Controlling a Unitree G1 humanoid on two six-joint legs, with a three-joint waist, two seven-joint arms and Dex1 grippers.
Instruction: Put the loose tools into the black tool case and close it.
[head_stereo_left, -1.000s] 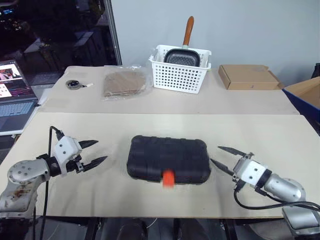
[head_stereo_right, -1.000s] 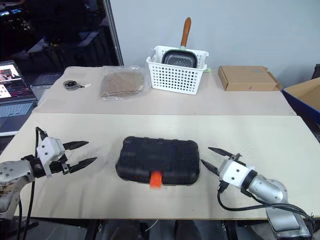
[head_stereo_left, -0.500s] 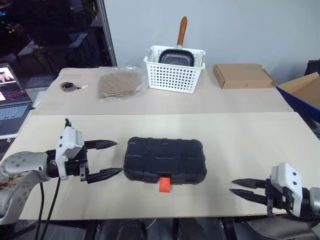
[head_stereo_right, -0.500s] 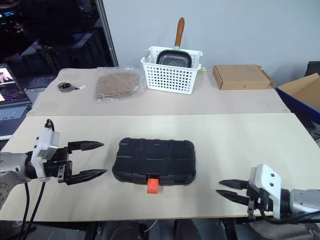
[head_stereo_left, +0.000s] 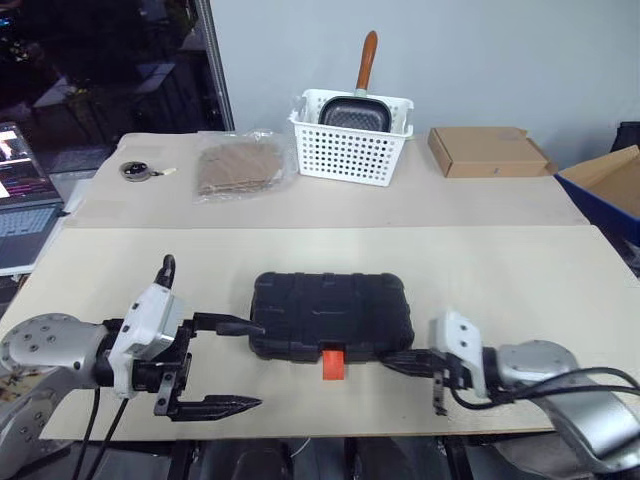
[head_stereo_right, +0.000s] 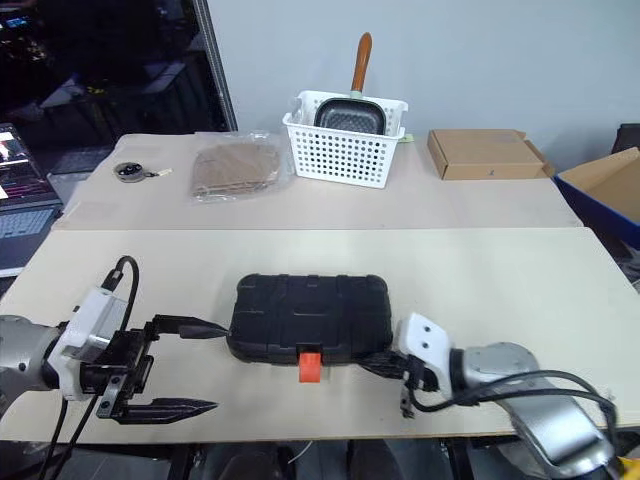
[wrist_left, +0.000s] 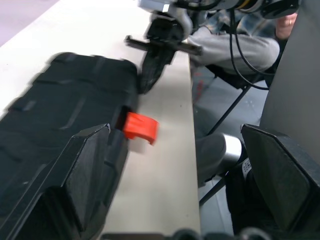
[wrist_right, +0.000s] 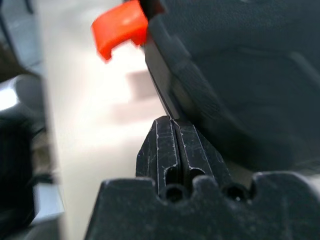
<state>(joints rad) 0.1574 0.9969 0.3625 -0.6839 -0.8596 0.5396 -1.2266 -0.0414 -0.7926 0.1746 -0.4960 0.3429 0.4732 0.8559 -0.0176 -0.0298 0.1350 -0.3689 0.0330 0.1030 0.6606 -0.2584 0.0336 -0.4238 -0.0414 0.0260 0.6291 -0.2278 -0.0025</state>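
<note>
The black tool case (head_stereo_left: 330, 312) lies with its lid down in the middle of the near table. Its orange latch (head_stereo_left: 332, 362) sticks out from the front edge. My left gripper (head_stereo_left: 238, 365) is open wide at the case's left end; one finger (head_stereo_left: 228, 325) nearly touches the case and the other (head_stereo_left: 215, 405) hangs near the table's front edge. My right gripper (head_stereo_left: 388, 360) is shut with nothing in it, and its tips (wrist_right: 176, 131) press against the case's front right rim, just right of the latch (wrist_right: 121, 25). The loose tools are out of view.
On the far table stand a white basket (head_stereo_left: 350, 150) holding a pan, a cardboard box (head_stereo_left: 490, 152), a bagged brown item (head_stereo_left: 238, 165) and a round tape measure (head_stereo_left: 138, 170). A laptop (head_stereo_left: 20, 205) sits at far left. A seated person's legs (wrist_left: 235, 45) show beyond the table's front edge.
My right gripper swung in from the front right to the case's front right corner and shut. My left gripper opened wider and moved up, to the right and towards the front edge.
</note>
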